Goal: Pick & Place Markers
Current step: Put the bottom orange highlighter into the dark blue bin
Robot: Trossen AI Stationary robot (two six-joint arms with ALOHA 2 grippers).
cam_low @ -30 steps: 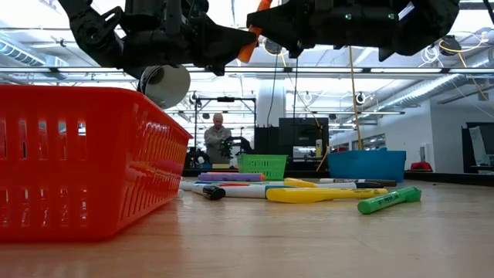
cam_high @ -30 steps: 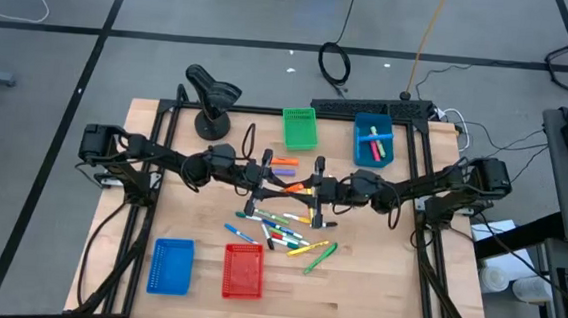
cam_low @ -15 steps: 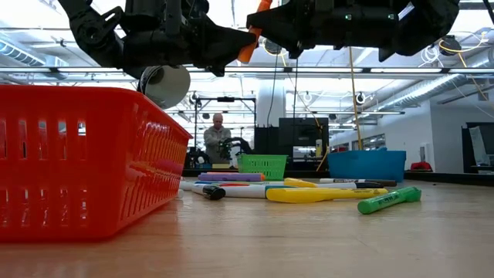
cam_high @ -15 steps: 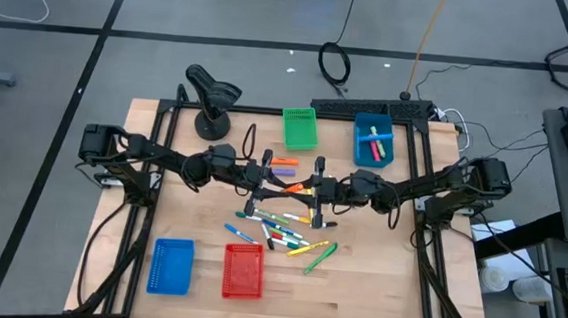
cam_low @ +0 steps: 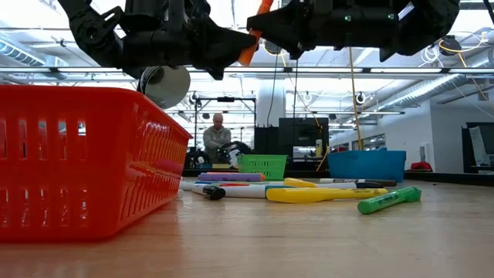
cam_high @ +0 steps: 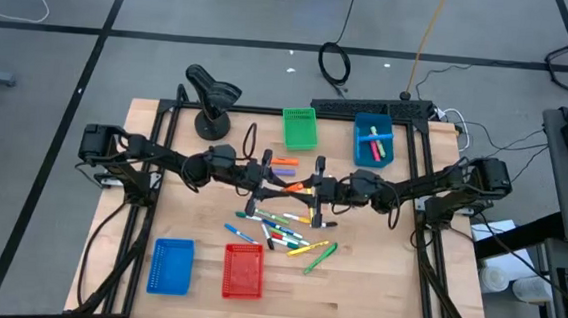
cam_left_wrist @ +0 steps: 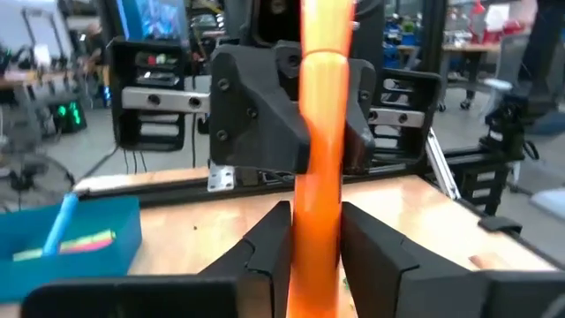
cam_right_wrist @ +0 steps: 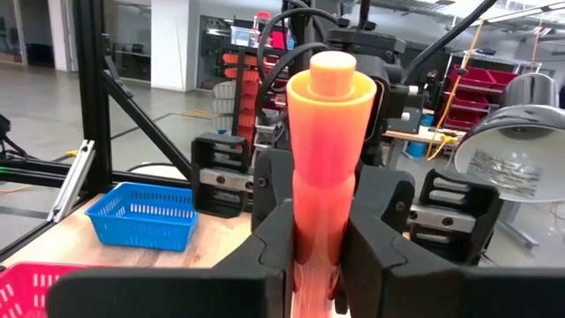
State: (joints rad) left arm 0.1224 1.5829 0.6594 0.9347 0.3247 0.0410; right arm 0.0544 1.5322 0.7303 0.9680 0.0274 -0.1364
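Above the table's middle, both the left gripper (cam_left_wrist: 316,256) & right gripper (cam_right_wrist: 320,252) were clamped on one orange marker (cam_high: 296,189), prob mid-handoff, so next one side needed to let go.

red basket (cam_high: 243,272), two blue baskets (cam_high: 171,266), green basket (cam_high: 300,128), desk lamp (cam_high: 211,98) on the table (cam_high: 376,276).

Red basket (cam_low: 85,158) in the foreground on the table (cam_low: 309,239). Markers (cam_low: 309,191) lie beyond it. Two hands (cam_low: 251,35) above meet at an orange marker (cam_low: 248,42).

Wood table (cam_high: 376,276), glossy plastic markers (cam_high: 279,229)
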